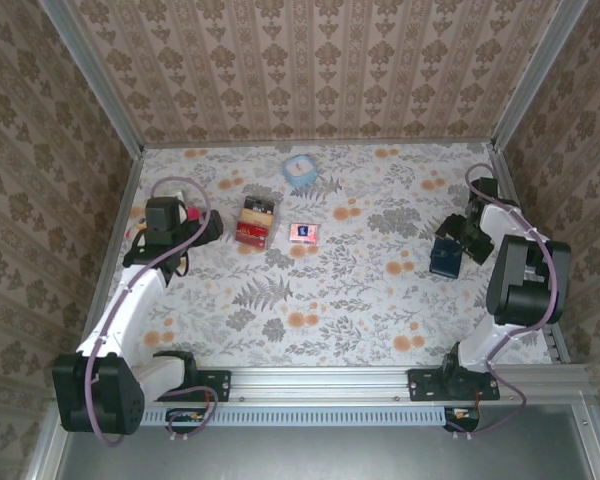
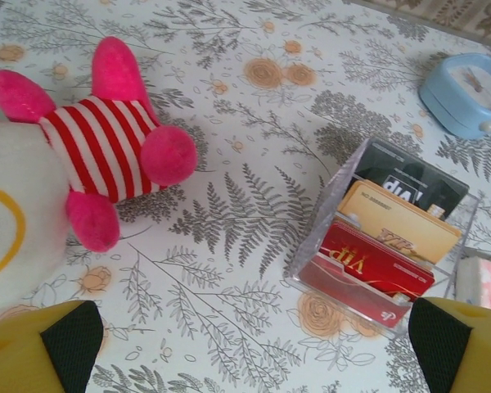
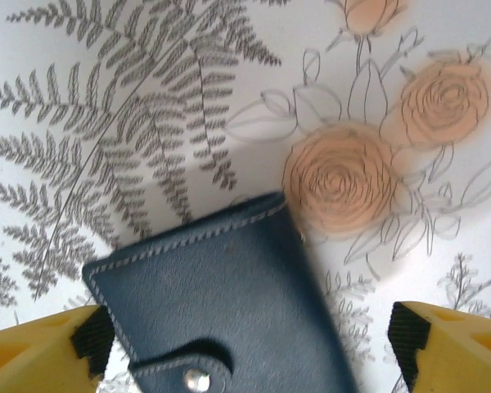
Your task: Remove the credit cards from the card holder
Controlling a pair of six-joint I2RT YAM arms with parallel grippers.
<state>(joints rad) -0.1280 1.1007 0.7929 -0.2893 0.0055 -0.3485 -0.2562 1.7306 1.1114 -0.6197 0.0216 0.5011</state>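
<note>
- Right claw [image 3: 247, 332]: jaws stand wide, nothing gripped; it hangs low over the card holder [image 3: 221, 295], with one yellow finger on either side
- Card holder: lies flat on the floral desk [image 1: 360, 300], towards the right side, closed, snap tab fastened across its edge
- One finger pad [image 3: 94, 340] sits at the holder's corner, contact cannot be told; the other finger stands apart from it
- Left claw [image 2: 250, 352]: jaws fully apart, empty, above the desk on the left
- Ahead of it: striped plush toy [image 2: 106, 155], clear box of cards [image 2: 385, 237], blue clock [image 2: 470, 94]
</note>
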